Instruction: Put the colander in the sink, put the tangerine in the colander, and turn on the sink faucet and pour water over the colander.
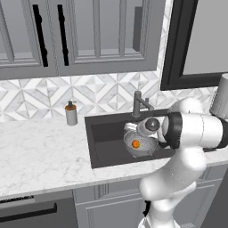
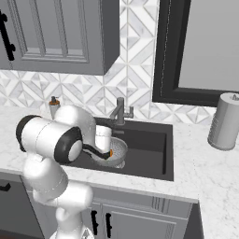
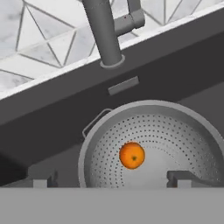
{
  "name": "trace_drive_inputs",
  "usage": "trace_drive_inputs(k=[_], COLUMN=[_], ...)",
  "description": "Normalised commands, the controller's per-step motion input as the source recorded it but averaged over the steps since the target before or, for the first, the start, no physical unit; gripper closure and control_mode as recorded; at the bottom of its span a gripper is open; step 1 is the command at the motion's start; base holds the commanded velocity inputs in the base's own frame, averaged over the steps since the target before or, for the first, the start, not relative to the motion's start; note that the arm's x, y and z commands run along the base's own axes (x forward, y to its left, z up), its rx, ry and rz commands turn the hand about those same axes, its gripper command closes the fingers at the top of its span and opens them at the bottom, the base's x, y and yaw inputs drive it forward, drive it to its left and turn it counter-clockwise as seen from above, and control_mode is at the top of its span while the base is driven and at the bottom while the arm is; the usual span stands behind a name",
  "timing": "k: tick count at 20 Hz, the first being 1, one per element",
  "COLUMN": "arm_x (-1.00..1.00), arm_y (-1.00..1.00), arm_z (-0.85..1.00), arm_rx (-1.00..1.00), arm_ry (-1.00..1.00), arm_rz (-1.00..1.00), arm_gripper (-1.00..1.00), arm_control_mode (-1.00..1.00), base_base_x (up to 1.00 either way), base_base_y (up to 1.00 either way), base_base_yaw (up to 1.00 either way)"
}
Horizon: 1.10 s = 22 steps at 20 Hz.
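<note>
The silvery mesh colander sits in the dark sink, below the faucet. The small orange tangerine lies loose on the colander's floor. My gripper hovers just above the colander's near side, open, with its fingertips spread wide on either side of the fruit and holding nothing. The grey sink faucet rises behind the basin, its post upright. From the left base view the hand is over the colander with the tangerine showing. No water is seen running.
A soap dispenser stands on the marble counter left of the sink. A grey roll stands on the counter to the right. Wall cabinets hang above, and a dark-framed window is behind the right side.
</note>
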Motion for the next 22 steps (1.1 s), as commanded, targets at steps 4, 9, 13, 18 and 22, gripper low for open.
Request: trace_drive_inputs(k=[4, 9, 13, 18, 22], arm_x=[-0.85, -0.53, -0.44, -0.26, -0.66], arm_y=[0.64, 0.59, 0.39, 0.31, 0.05], arm_z=[0.83, 1.00, 1.00, 1.00, 1.00], arm_rx=[0.00, 0.00, 0.00, 0.00, 0.05], arm_ry=[-0.28, -0.25, -0.08, 0.02, 0.18], arm_rz=[0.00, 0.00, 0.00, 0.00, 0.08], arm_gripper=[-1.00, -1.00, -1.00, -1.00, -1.00], arm_control_mode=[-1.00, -1.00, -1.00, -1.00, -1.00], base_base_x=[0.00, 0.00, 0.00, 0.00, 0.00], base_base_y=[0.00, 0.00, 0.00, 0.00, 0.00], base_base_yaw=[0.00, 0.00, 0.00, 0.00, 0.00])
